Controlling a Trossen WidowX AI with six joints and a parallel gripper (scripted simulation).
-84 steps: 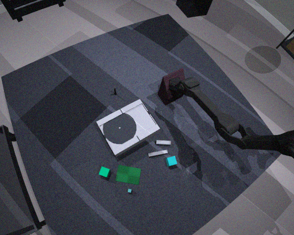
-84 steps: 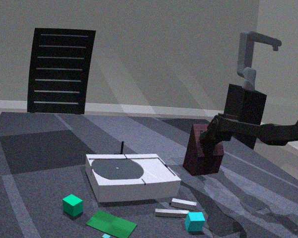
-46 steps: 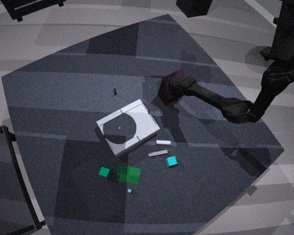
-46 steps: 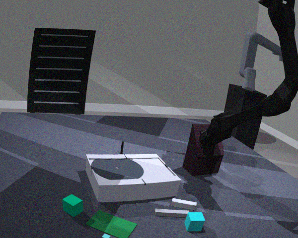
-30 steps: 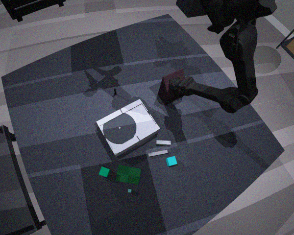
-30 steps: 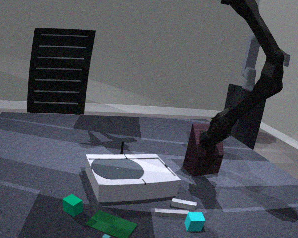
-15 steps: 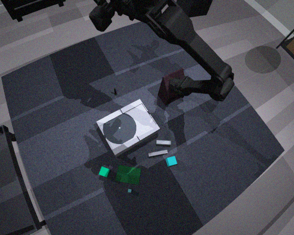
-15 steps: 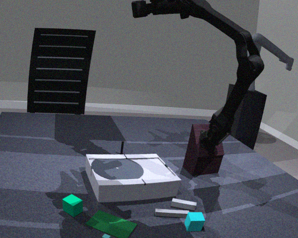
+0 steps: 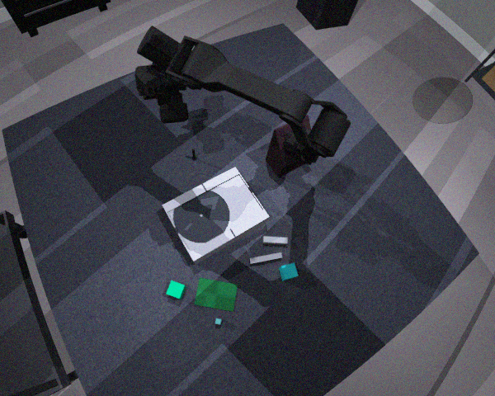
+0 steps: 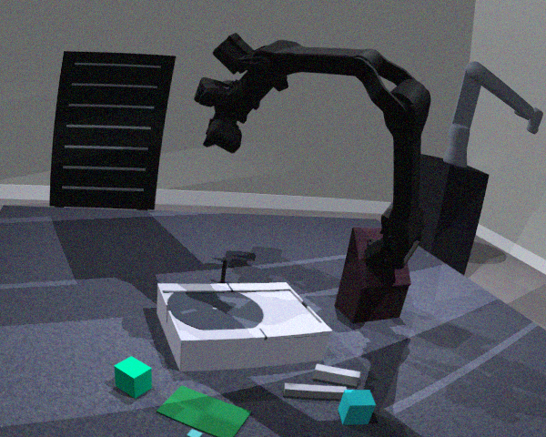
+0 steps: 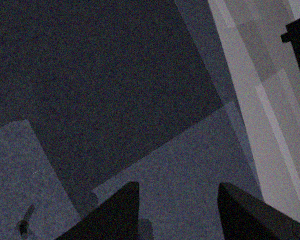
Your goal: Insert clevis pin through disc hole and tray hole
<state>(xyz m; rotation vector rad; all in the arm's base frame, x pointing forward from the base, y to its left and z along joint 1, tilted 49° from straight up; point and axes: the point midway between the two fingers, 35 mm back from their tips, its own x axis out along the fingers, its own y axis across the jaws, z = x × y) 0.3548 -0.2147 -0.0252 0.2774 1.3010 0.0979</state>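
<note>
One pin is standing beside the tray; the gripper is hovering partly open, holding nothing. Good work now means centring over the shank, descending straight, and closing gently without tipping it.

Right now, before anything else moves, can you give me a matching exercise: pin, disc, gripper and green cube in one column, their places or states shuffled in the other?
Things:
1. Pin
2. Disc
3. Gripper
4. Green cube

Places or states:
A. Fingers apart, holding nothing
B. Beside the flat green sheet
C. Upright, outside the tray
D. Flat inside the tray

Pairs: 1-C, 2-D, 3-A, 4-B
</note>
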